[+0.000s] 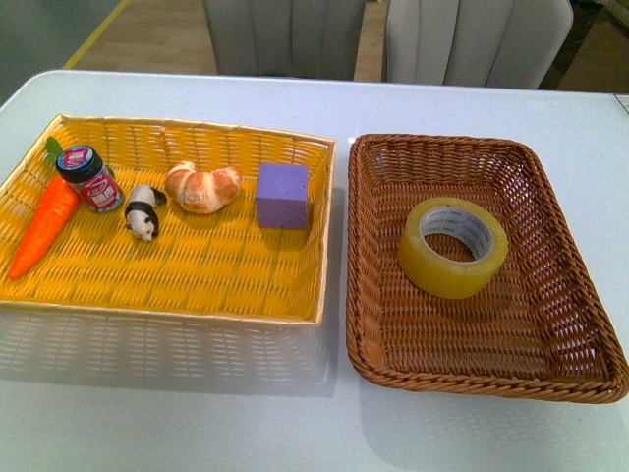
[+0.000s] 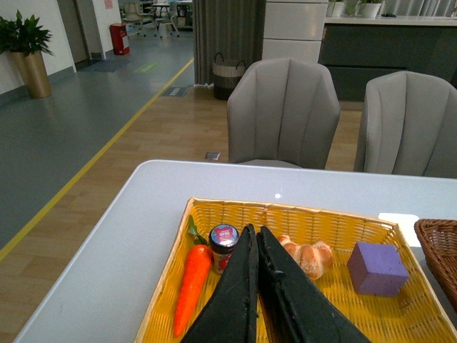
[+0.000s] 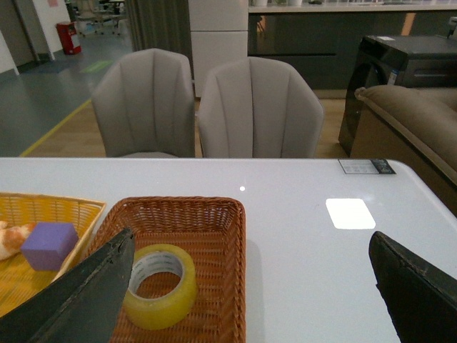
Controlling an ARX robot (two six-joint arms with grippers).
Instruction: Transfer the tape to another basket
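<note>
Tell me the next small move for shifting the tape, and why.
Probably lower the right gripper over the tape. Its jaws stand wide open and the tape lies flat, alone and untouched in the brown basket, on that arm's side. The left gripper is shut above the yellow basket, which seems the likely destination.

White table point(image 1: 472, 98), brown basket point(image 1: 590, 324), yellow basket point(image 1: 197, 290)
</note>
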